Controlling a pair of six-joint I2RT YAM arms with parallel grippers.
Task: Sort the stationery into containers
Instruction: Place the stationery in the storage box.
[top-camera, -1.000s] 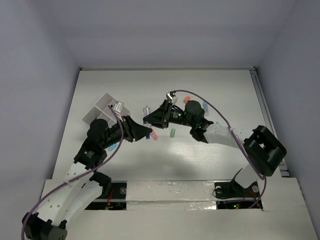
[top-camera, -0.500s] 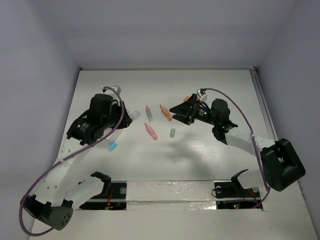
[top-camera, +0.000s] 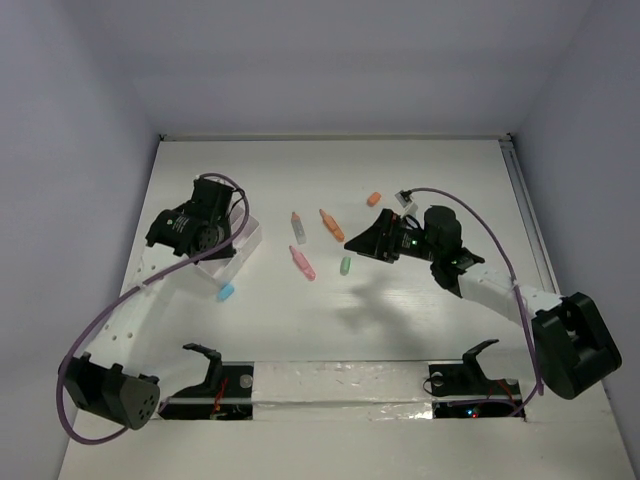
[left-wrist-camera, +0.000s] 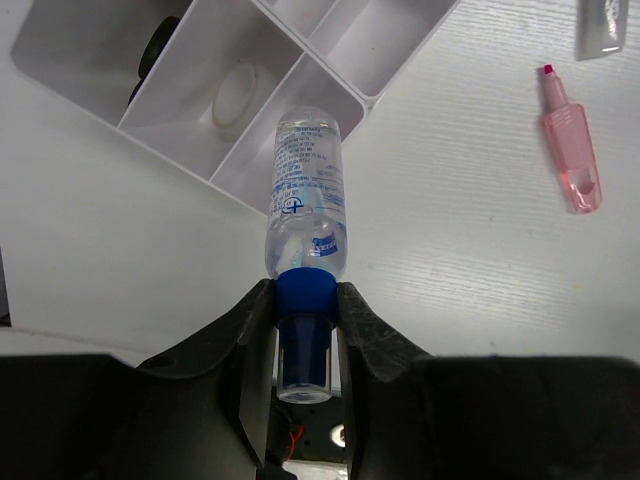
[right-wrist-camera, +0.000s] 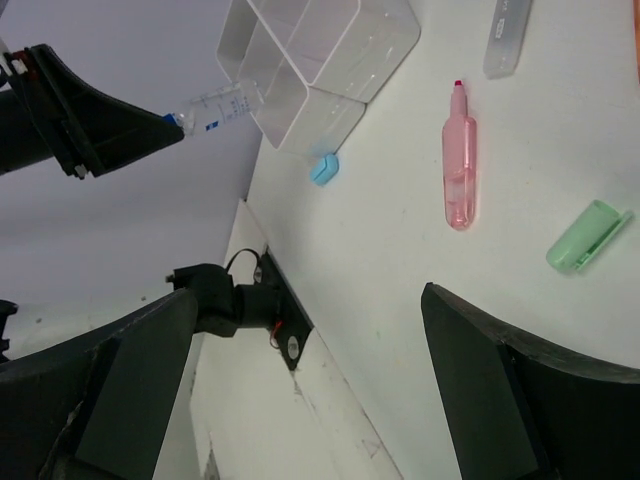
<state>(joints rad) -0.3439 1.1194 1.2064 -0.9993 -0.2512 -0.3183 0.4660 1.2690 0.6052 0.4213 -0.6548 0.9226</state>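
The left claw is clamped on the blue cap of the blue-white tube, one finger on each side of the cap. The tube's clear body sticks straight out ahead of the fingertips. Its far end reaches over the near corner of the containers, a cluster of joined white open-top boxes lying ahead of this claw and to its left. Whether the tube touches the wall I cannot tell. One box holds a round whitish thing, and a box further left holds a dark thing. Ahead and to the right of this claw a pink marker lies flat on the table.

The right claw stands wide, with nothing between its fingers. Ahead of it lies the pink marker, with a green piece nearer the right finger and a light blue piece just beside the containers' wall. Beyond the marker lies a clear grey item. From above, an orange marker and a small orange piece lie near this claw, on its far side
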